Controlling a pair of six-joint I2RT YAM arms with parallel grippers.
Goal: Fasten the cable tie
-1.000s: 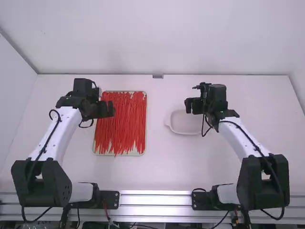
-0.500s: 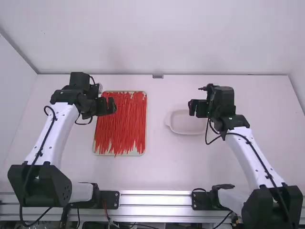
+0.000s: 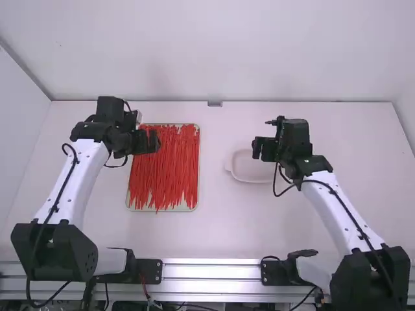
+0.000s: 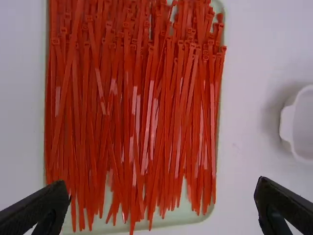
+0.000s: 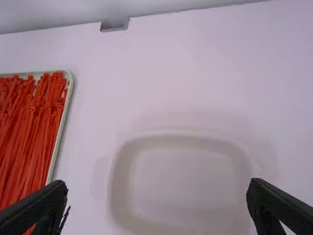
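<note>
While left fingers [image 4: 39,206] gape wide, over ties [image 4: 132,112]

Left white-linked arm [image 3: 65,191]: stretched forward from its base, wrist bent inward. Left black two-finger gripper [image 3: 148,141] points toward the middle, fingers [image 4: 41,208] spread wide.

Right white-linked arm [image 3: 334,204]: leans forward and inward. Right black two-finger gripper [image 3: 259,148] faces the middle, fingers [image 5: 279,205] wide apart, nothing between them.

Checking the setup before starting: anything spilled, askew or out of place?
Nothing stands out. The red cable ties lie roughly parallel on their tray, the white dish sits upright beside it; left end effector and right end effector are open.
</note>
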